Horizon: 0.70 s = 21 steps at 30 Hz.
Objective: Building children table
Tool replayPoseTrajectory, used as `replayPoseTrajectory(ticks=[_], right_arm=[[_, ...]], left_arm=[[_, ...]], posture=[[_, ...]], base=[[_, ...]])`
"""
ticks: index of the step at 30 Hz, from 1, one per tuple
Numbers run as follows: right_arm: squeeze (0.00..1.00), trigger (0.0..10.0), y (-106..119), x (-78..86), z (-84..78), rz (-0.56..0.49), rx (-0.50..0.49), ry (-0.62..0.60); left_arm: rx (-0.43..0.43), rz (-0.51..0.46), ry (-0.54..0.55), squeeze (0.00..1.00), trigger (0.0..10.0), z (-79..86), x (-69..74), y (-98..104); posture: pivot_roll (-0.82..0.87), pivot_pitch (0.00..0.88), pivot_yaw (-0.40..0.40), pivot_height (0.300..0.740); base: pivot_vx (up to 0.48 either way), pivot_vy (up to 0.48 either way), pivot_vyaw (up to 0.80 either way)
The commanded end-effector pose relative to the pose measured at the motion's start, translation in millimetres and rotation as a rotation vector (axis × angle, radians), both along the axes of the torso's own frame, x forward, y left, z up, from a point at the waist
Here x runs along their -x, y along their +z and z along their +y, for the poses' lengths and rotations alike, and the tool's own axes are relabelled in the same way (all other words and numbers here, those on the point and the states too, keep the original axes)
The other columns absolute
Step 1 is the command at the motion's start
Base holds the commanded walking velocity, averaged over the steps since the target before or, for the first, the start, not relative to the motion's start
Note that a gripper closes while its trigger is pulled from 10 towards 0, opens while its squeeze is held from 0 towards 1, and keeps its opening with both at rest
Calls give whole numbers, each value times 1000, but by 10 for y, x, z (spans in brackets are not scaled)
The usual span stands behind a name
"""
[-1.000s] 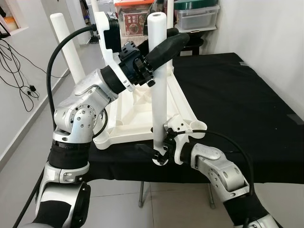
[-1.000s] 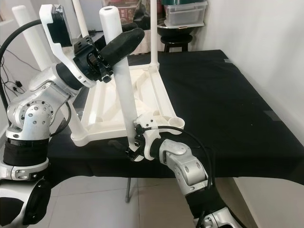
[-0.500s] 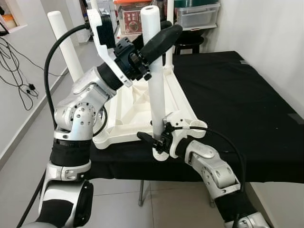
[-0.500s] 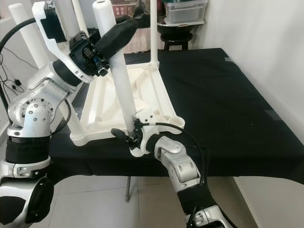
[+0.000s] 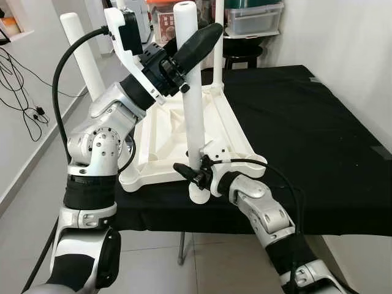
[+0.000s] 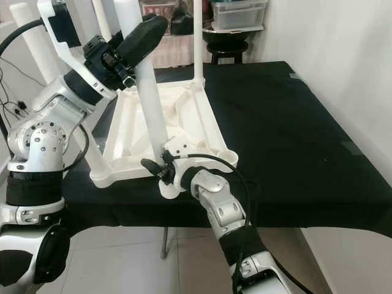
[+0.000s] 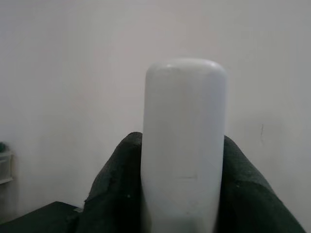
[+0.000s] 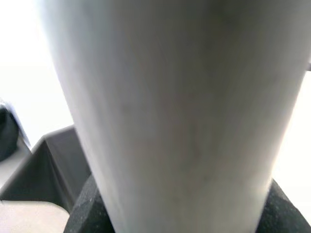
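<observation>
Both grippers have carried the white leg (image 5: 191,92) leftward — left gripper (image 5: 195,44) clamped near its top, right gripper (image 5: 195,176) clamped at its foot. Its long axis stands near upright, in front of the middle of the tabletop (image 5: 168,144)'s near edge.

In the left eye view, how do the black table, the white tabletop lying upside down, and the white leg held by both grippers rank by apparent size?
1. Black table, largest.
2. White tabletop, upside down on it.
3. White leg, smallest; left gripper holds its top, right gripper its lower end. It stands nearer the camera, so it may look bigger than it is.
</observation>
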State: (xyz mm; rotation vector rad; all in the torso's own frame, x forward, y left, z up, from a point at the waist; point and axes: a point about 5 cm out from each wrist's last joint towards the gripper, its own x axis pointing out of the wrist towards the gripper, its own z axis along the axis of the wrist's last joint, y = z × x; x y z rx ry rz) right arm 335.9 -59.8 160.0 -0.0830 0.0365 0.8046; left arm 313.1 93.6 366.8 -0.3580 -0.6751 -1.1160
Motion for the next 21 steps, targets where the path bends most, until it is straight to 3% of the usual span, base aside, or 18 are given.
replayPoseTrajectory(ticks=[1,2,3,6,10,14,16,17,19,20,21], right_arm=[[0,0,-10,-4,121,64,-49,21],[0,0,-10,-4,121,64,-49,21],[0,0,27,-22,87,60,-78,10],[0,0,49,-34,66,57,-94,3],[0,0,308,-156,-236,-2,-258,-99],[0,0,339,-187,-316,-19,-268,-132],[0,0,441,-252,-525,-57,-313,-233],[0,0,441,-252,-525,-57,-313,-233],[0,0,553,-290,-696,-94,-380,-325],[0,0,646,-291,-791,-132,-427,-381],[0,0,646,-291,-791,-132,-427,-381]], left_arm=[[47,-66,-116,510,10000,-170,156,162],[47,-66,-116,510,10000,-170,156,162],[48,-47,-108,1000,10000,-160,145,142],[49,-37,-102,1000,10000,-153,138,129],[63,17,-46,1000,10000,21,163,-15],[65,24,-36,1000,10000,68,183,-45],[66,35,-4,1000,10000,195,253,-107],[66,35,-4,1000,10000,195,253,-107],[75,50,27,1000,10000,290,314,-152],[63,83,105,1000,10000,321,311,-241],[63,83,105,1000,10000,321,311,-241]], posture=[[-42,0,43,740],[-42,0,43,740],[-47,0,44,740],[-48,0,45,740],[-56,0,47,740],[-59,0,49,740],[-58,0,48,740],[-58,0,48,740],[-62,0,50,740],[-63,0,48,740],[-63,0,48,740]], base=[[0,0,0],[0,0,0],[0,0,0],[0,0,0],[0,0,0],[0,0,0],[0,0,0],[0,0,0],[0,0,0],[0,0,0],[0,0,0]])
